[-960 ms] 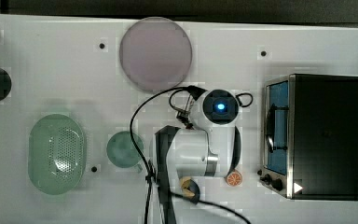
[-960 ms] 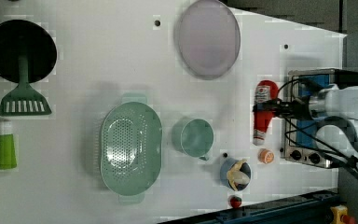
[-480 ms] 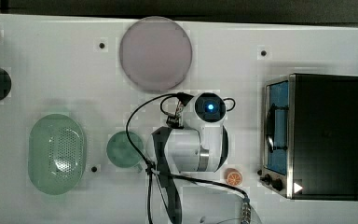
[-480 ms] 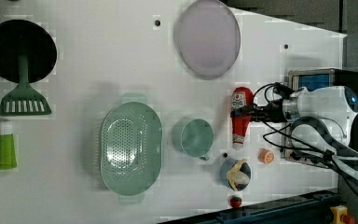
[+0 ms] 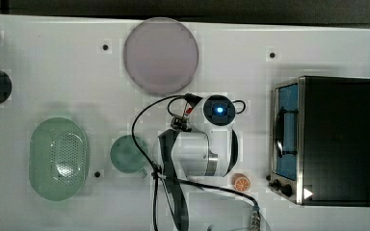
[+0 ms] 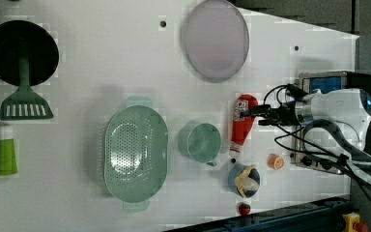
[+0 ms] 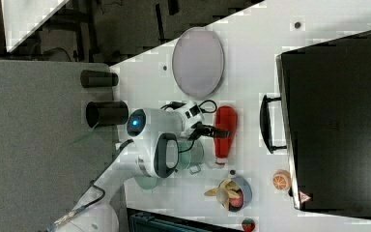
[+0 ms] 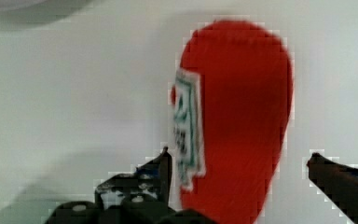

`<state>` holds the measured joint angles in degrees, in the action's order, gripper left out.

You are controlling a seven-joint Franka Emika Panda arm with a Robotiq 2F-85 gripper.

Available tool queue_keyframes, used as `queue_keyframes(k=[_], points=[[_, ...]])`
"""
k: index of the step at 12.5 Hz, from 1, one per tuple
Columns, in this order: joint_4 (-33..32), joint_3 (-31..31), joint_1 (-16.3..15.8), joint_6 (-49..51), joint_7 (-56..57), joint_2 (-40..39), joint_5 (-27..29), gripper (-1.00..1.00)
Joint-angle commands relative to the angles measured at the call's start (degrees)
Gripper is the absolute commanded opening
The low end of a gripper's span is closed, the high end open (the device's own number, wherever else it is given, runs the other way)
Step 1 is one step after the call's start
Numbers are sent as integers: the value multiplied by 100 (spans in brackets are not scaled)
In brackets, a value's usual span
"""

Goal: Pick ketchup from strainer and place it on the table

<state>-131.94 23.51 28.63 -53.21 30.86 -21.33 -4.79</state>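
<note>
Ketchup: the small red squeeze bottle with a white cap and white label (image 6: pixel 242 122) is lying on its side on the large flat white tabletop (image 6: pixel 101 58), just beside the round green cup (image 6: pixel 202 142) on the left view's right, with its cap pointing toward the left view's bottom.
Gripper: the arm's black two-fingered gripper (image 8: pixel 237 161) is sitting over the bottle with its fingers (image 8: pixel 164 165) spread; in the wrist view one finger is almost against the label, while the other is standing clear of the red body.
Strainer: the pale green oval plastic colander with a perforated patch (image 6: pixel 135 152) is resting on the tabletop at the left view's left of the cup, well apart from the bottle, holding nothing.
Disc: the round grey-lilac disc (image 5: pixel 161 55) is lying above the arm in the top view.
Oven: the black and steel toaster oven (image 5: pixel 325 140) is standing at the top view's right edge.
Orange half: the small orange half (image 5: pixel 242 182) is sitting near the oven's knobs.
Other items: a black pan with a green slotted spatula (image 6: pixel 23 99) and a green tube (image 6: pixel 3 150) are lying along the left view's left side.
</note>
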Motion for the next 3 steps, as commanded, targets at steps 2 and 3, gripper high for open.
queue_keyframes(k=[2, 3], points=[[720, 115, 50, 376, 110, 977, 0, 100], [962, 137, 51, 693, -22, 1194, 1, 100]])
